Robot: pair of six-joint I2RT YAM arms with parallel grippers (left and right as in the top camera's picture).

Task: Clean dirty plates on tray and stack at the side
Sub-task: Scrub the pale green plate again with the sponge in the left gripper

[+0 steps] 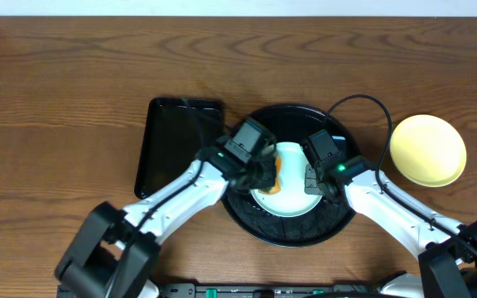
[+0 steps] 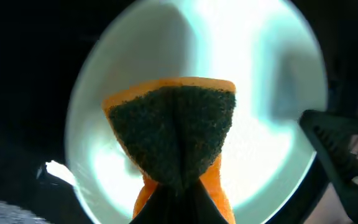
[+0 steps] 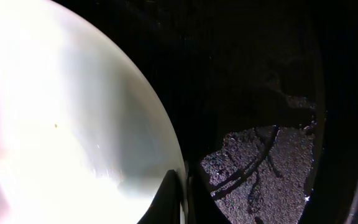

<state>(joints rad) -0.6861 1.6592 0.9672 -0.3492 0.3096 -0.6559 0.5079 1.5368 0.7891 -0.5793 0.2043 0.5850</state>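
Observation:
A pale bluish-white plate (image 1: 292,194) lies on the round black tray (image 1: 288,232), between my two grippers. My left gripper (image 1: 263,171) is shut on an orange sponge with a dark green scrub face (image 2: 176,134), pressed on the plate (image 2: 253,74). My right gripper (image 1: 317,178) is shut on the plate's right rim (image 3: 180,186); the plate (image 3: 61,137) fills the left of the right wrist view. A pale yellow plate (image 1: 426,150) sits on the table right of the tray. A third plate is not visible.
A rectangular black tray (image 1: 168,141) lies just left of the round tray, partly under my left arm. The round tray's floor (image 3: 260,162) looks wet and speckled. Wooden table (image 1: 56,99) surrounds everything.

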